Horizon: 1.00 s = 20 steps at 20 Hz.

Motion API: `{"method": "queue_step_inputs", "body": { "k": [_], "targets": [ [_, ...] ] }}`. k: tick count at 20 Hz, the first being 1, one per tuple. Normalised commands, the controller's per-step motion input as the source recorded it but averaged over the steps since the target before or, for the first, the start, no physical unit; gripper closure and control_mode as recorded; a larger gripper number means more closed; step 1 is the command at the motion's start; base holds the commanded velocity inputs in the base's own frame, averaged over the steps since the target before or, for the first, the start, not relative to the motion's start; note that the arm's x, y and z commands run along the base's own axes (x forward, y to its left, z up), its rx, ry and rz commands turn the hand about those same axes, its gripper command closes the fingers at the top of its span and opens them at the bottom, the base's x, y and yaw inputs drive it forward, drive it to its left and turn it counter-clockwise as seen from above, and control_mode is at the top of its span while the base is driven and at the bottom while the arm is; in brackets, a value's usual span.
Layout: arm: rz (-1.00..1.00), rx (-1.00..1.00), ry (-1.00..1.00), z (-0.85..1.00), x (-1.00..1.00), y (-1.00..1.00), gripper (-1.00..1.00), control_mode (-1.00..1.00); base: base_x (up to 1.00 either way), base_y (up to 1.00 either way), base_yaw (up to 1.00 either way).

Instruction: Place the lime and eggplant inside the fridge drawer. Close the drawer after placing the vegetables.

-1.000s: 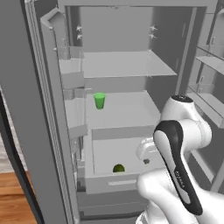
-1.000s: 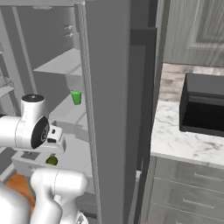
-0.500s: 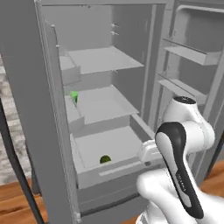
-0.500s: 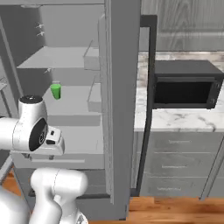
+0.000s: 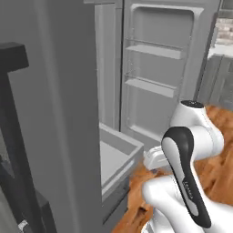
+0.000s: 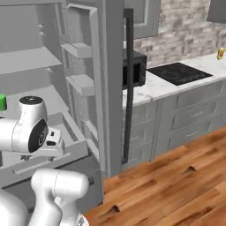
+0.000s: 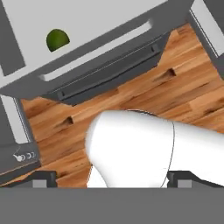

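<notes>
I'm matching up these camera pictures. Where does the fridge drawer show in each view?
Left base view: fridge drawer at lower centre, pulled open.
Right base view: fridge drawer at lower left.
Hand view: fridge drawer across the top, lime inside.
Shared landmark: wood floor beside it.

Even, flat rendered light; soft faint shadows; slight blur; no glare.

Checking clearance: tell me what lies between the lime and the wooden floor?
In the hand view, the fridge drawer's light grey front wall, then a darker drawer front, separate the lime from the floor.
</notes>
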Motion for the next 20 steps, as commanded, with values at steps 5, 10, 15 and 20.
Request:
{"method": "queue_step_inputs", "body": {
  "k": [5,10,15,20],
  "targets": [
    [0.0,0.0,0.0,0.0,0.0,0.0,-1.0,1.0,-0.21,0.0,-0.9],
    [0.0,0.0,0.0,0.0,0.0,0.0,-1.0,1.0,-0.21,-0.28,-0.8],
    [0.0,0.0,0.0,0.0,0.0,0.0,-1.0,1.0,0.22,-0.74,-0.62],
    [0.0,0.0,0.0,0.0,0.0,0.0,-1.0,1.0,1.0,-0.27,-0.18]
  ]
}}
